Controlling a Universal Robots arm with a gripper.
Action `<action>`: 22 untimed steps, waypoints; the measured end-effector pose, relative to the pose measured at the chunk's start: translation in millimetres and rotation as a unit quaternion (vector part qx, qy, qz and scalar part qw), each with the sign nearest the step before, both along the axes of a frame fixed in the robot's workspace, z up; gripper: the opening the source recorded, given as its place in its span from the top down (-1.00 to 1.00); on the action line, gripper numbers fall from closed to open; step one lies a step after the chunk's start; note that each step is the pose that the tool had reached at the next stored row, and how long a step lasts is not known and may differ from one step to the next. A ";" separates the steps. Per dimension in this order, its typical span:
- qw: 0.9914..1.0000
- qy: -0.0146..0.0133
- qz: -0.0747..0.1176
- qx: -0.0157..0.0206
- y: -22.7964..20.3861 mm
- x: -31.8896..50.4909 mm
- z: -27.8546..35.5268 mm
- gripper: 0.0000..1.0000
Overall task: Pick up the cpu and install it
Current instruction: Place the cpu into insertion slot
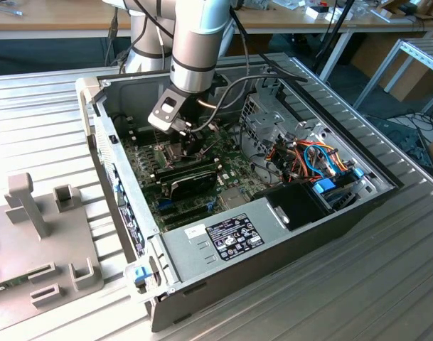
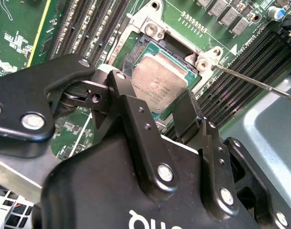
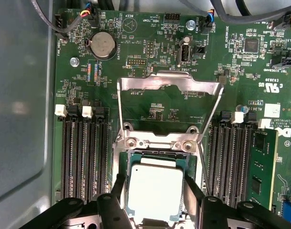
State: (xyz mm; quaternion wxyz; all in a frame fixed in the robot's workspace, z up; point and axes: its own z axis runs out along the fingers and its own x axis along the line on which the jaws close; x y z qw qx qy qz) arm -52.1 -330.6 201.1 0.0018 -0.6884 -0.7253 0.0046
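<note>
Motherboard (image 3: 135, 33) memory slots (image 3: 83, 157), raised socket frame (image 3: 131, 83) crowd gripper (image 3: 154, 187) clasping cpu (image 3: 155, 198).

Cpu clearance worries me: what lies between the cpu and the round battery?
Between cpu and battery: the open socket frame, in the first wrist view.

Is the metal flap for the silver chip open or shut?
Open. In the first wrist view the metal flap is swung back, away from the silver chip, which shows uncovered.
</note>
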 end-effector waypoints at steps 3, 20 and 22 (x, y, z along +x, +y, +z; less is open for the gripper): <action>1.000 0.000 0.006 0.000 0.0 0.0 0.1 -0.18; 1.000 0.000 0.006 0.000 0.0 0.0 0.0 -0.33; 1.000 0.000 0.009 -0.001 0.0 0.0 0.0 -0.33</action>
